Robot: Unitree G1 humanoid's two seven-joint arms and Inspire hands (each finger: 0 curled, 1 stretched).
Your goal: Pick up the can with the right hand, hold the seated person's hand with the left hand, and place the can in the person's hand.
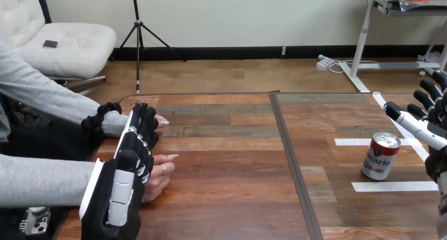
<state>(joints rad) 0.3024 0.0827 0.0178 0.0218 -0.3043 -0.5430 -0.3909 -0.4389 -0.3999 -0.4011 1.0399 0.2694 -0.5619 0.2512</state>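
Note:
A red and white can (380, 155) with a silver top stands upright on the right part of the wooden table. My right hand (428, 125) hovers just right of the can and a little above it. Its fingers are spread and straight, and the thumb reaches over toward the can's top without touching it. At the left, my left hand (128, 172) is held on edge with straight fingers pointing away from me. It hovers above the person's two hands: the nearer hand (159, 178) rests on the table below my palm, and the farther hand (160, 122) shows past my fingertips. I see no fingers curled round either.
White tape strips (392, 186) mark a bay around the can. A dark seam (291, 150) runs front to back down the middle of the table. The person's grey sleeves (42, 179) come in from the left edge.

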